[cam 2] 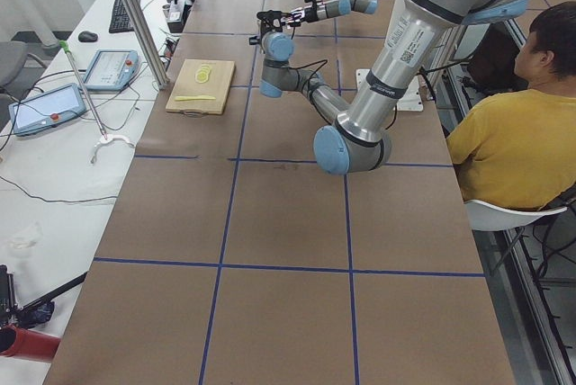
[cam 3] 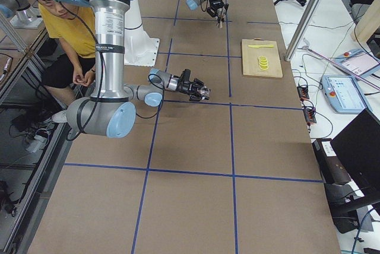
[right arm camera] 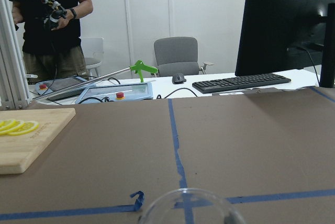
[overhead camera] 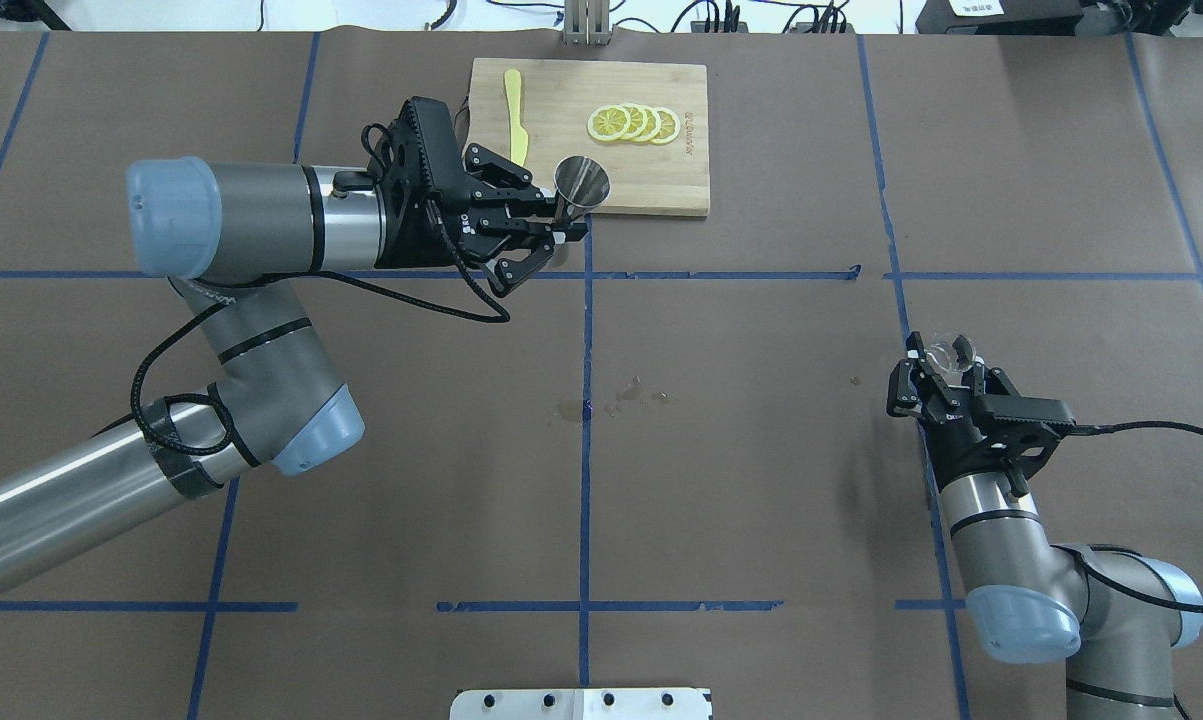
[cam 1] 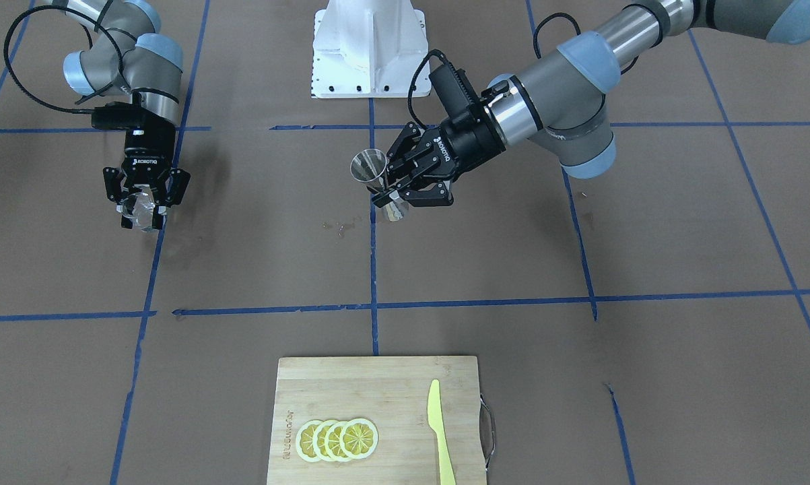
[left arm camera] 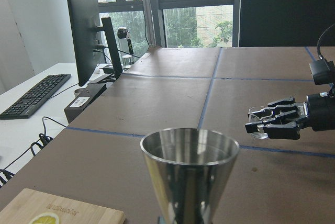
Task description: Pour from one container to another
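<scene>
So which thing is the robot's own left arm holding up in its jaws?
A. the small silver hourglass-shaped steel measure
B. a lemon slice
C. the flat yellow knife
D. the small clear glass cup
A: the small silver hourglass-shaped steel jigger is clamped in the left arm's jaws; the small clear glass cup is in the right arm's, and the flat yellow knife lies on the wooden cutting board.

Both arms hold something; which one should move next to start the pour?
Likely the right. Its gripper holds the glass cup, far across the table from the jigger, which the left gripper holds mouth-up, ready to receive.
</scene>
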Controlling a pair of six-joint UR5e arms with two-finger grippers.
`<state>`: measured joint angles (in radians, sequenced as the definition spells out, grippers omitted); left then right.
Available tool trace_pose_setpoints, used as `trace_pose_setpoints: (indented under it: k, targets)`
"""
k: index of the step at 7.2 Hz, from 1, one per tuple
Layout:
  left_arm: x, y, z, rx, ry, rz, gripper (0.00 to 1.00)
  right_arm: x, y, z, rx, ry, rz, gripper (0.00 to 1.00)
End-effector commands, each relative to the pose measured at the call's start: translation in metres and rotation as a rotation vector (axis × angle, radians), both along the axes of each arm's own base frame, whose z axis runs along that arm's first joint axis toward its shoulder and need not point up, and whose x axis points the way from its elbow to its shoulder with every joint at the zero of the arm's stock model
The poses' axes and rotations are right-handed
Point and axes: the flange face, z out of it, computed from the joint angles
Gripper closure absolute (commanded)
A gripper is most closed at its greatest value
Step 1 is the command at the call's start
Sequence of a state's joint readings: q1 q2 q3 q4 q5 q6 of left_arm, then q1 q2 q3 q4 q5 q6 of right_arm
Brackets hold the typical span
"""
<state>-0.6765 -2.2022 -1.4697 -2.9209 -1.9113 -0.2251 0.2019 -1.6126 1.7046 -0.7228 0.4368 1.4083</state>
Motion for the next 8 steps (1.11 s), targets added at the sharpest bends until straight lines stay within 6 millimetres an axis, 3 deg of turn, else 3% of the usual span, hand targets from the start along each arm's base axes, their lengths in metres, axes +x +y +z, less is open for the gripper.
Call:
trace_pose_setpoints:
  k: [1,2,3,5,8]
  targets:
    - [-0.002,0.001,0.002,0.007,0.007,0.0,1.0,0.009,-0.002,-0.012,0.051,0.041,-0.038,1.0]
    - [-0.003,0.004,0.011,0.01,0.011,0.001,1.0,0.008,0.0,-0.018,0.058,0.037,-0.077,1.0]
    - [-0.005,0.004,0.013,0.012,0.013,0.0,1.0,0.005,-0.017,-0.036,0.054,0.045,-0.116,1.0]
    - [-0.005,0.004,0.013,0.014,0.014,-0.001,1.0,-0.003,-0.053,-0.097,0.094,0.064,-0.199,1.0]
    - [-0.004,0.004,0.015,0.012,0.011,0.001,1.0,0.018,-0.062,-0.139,0.126,0.066,-0.277,1.0]
